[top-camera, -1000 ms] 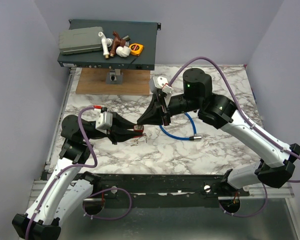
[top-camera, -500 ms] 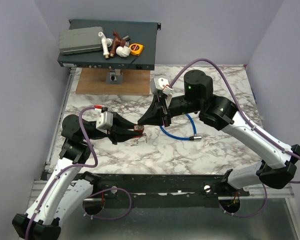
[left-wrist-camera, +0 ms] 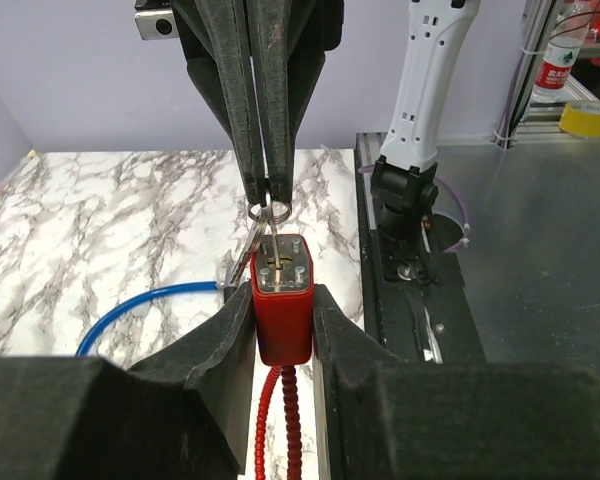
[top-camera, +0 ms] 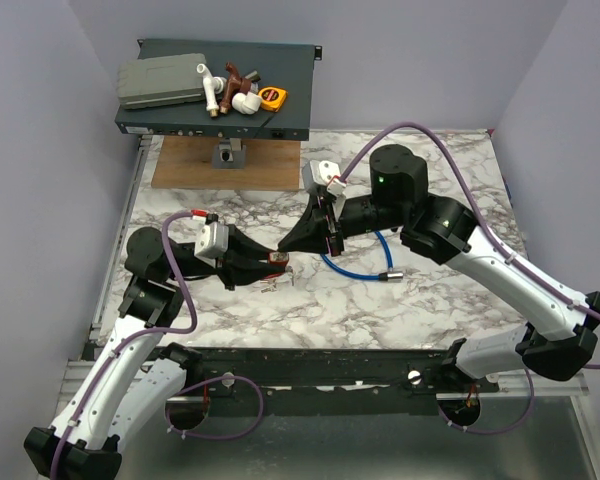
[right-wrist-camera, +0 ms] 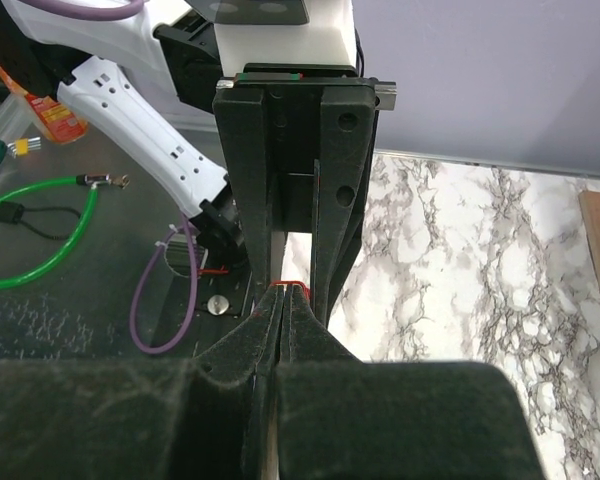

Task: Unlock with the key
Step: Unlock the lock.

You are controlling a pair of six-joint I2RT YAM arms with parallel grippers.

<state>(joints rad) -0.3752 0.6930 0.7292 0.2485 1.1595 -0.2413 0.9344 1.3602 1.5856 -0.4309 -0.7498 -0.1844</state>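
Observation:
In the left wrist view a red lock [left-wrist-camera: 282, 305] with a ribbed red cable below it stands upright between my left gripper [left-wrist-camera: 282, 312] fingers, which are shut on its sides. A thin metal key [left-wrist-camera: 274, 240] sticks in the keyhole on its top face. My right gripper [left-wrist-camera: 267, 196] comes down from above, its fingers pinched shut on the key's head at the ring. More keys [left-wrist-camera: 242, 258] hang from that ring beside the lock. From above, both grippers [top-camera: 280, 256] meet over the marble table. In the right wrist view my fingertips [right-wrist-camera: 280, 305] are pressed together, with a red edge [right-wrist-camera: 292, 287] just beyond.
A blue cable lock [top-camera: 352, 266] lies on the marble just right of the grippers. Loose keys [top-camera: 270, 283] hang below the lock. At the back stand a wooden board [top-camera: 195, 163] and a black case [top-camera: 290, 110] carrying fittings and a tape measure.
My right gripper's jaws have stayed shut on the key. The right arm has shifted slightly to the right. The left arm and the lock have stayed put.

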